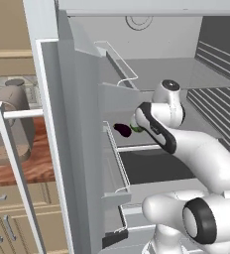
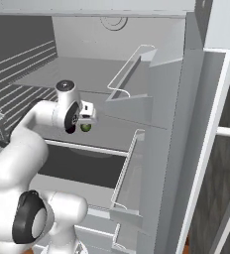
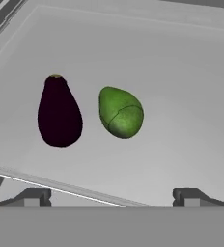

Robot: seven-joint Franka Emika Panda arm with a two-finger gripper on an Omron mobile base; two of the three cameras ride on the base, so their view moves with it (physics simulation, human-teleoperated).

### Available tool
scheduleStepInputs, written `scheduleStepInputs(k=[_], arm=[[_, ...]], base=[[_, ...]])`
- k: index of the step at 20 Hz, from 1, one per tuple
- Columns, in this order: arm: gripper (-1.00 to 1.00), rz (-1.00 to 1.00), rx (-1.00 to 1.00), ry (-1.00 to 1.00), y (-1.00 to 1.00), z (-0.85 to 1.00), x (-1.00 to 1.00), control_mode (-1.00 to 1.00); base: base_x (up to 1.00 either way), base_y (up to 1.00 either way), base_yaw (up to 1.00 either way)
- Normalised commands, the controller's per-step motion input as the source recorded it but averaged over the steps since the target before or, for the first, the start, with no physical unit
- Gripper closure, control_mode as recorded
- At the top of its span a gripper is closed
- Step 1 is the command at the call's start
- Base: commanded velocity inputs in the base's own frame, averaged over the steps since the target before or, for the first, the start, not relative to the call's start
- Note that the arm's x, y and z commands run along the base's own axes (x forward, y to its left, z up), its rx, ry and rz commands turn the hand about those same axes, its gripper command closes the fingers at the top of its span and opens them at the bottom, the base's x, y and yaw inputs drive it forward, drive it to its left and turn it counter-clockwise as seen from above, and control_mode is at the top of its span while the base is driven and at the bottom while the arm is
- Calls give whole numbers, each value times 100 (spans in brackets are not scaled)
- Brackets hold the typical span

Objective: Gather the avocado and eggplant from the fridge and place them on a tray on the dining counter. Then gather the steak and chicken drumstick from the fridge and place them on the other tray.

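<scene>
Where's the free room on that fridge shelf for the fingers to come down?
Bare shelf right of the avocado and behind both items. Tightest spot is the narrow gap between the eggplant and avocado; they lie apart.

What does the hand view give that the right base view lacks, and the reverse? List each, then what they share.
Hand view alone: the whole eggplant, dark purple, lying beside the avocado without touching it, and the open tool with nothing between its fingertips. Right base view alone: the arm reaching into the fridge, the open fridge door with its wire door bins. Both share the green avocado, part of the eggplant and the grey fridge shelf they rest on.
</scene>
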Motion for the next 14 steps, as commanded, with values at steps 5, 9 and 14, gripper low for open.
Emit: scheduleStepInputs(k=[5, 9, 14], arm=[[-100, 3, 0, -1, 0, -23, 10, -100], [-100, 3, 0, -2, 0, -4, 10, -100], [-100, 2, -1, -3, 0, -5, 11, -100]], base=[[0, 0, 0], [0, 0, 0], [0, 0, 0]])
